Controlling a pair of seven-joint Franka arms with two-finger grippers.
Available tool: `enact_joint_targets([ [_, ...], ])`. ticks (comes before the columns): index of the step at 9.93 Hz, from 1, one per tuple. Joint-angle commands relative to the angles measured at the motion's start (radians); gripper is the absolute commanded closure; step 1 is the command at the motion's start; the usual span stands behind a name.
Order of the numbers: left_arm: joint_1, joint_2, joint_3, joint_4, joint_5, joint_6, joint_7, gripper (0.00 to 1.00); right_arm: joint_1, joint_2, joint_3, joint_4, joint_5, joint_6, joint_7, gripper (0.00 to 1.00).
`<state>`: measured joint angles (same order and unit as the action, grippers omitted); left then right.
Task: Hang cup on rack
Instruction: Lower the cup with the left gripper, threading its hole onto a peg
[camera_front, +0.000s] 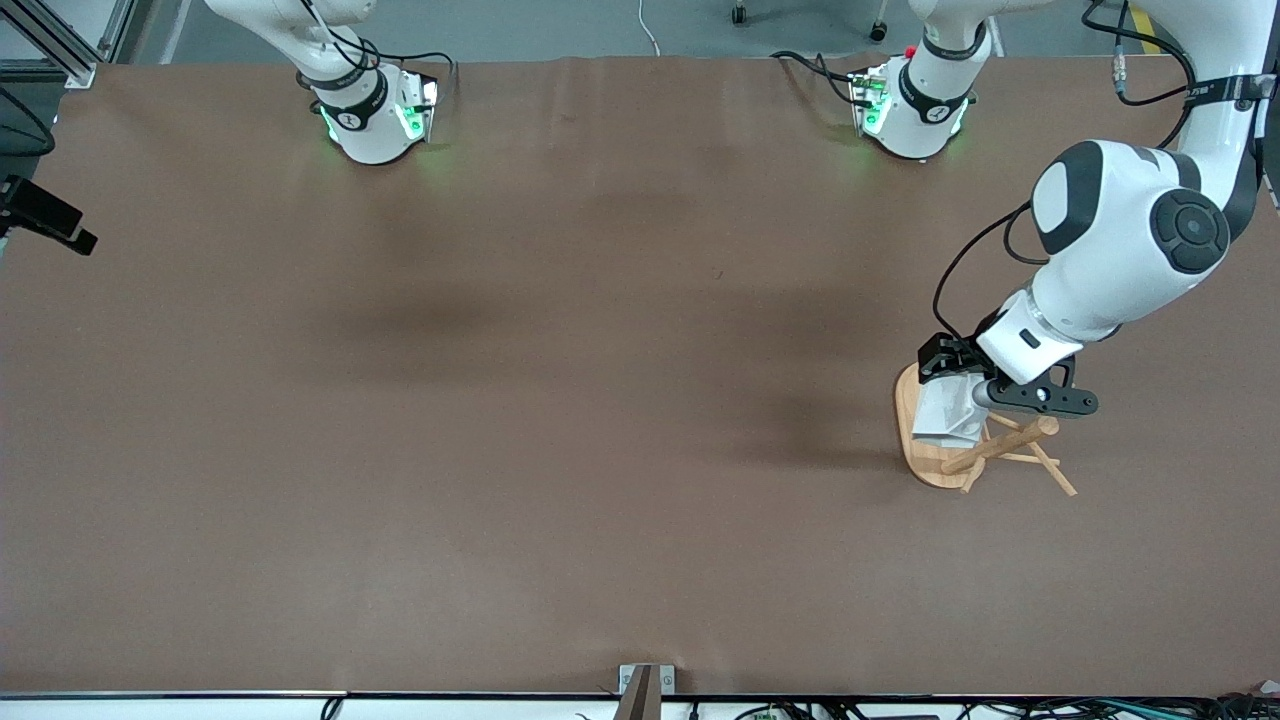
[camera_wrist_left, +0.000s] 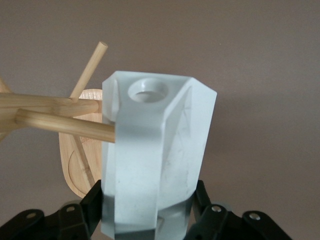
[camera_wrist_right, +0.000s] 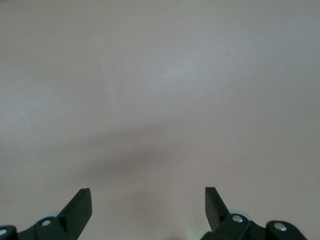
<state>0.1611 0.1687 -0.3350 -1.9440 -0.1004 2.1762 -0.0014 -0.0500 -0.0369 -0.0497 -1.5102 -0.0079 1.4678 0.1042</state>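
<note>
A wide brown surface (camera_front: 560, 420) fills the front view, matte and faintly shadowed, with a strip of grey floor along its top edge, cables trailing there and along the bottom edge, and a black device at the right arm's end. The left arm comes from its base down in a bent elbow to the left arm's end of the surface, its wrist turned so that the left end effector (camera_front: 952, 375) hangs over the rack (camera_front: 925, 455), clamped on the cup (camera_front: 948, 420). In the left wrist view the black fingers (camera_wrist_left: 90, 205) press both faceted sides of the cup (camera_wrist_left: 155, 160), which is held above the rack's oval base with its blocky handle and round hole turned toward the wrist; one thin peg (camera_wrist_left: 65, 125) meets the cup's side at the handle, though whether it passes into the hole cannot be told. The right arm waits; its base and end effector show in the front view, and in the right wrist view the right end effector (camera_wrist_right: 148, 205) hangs with its fingers spread wide over bare surface, holding nothing. One cup, one rack, two arms
</note>
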Motion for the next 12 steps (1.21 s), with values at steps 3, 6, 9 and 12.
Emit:
enact_joint_targets([
  [3,0.003,-0.001,0.005,-0.042,-0.016,0.025,0.024,0.99,-0.004,-0.011,0.002,-0.001,0.006,0.003,0.002,0.00],
  [6,0.015,0.006,0.007,-0.042,-0.016,0.027,0.024,0.99,-0.005,-0.011,0.002,-0.001,0.006,0.003,-0.003,0.00],
  [9,0.014,0.009,0.030,-0.047,-0.016,0.027,0.026,0.99,-0.005,-0.011,0.002,-0.001,0.006,0.005,-0.003,0.00],
  [12,0.014,0.025,0.034,-0.042,-0.016,0.028,0.026,0.74,-0.005,-0.011,0.002,-0.001,0.006,0.005,-0.003,0.00],
])
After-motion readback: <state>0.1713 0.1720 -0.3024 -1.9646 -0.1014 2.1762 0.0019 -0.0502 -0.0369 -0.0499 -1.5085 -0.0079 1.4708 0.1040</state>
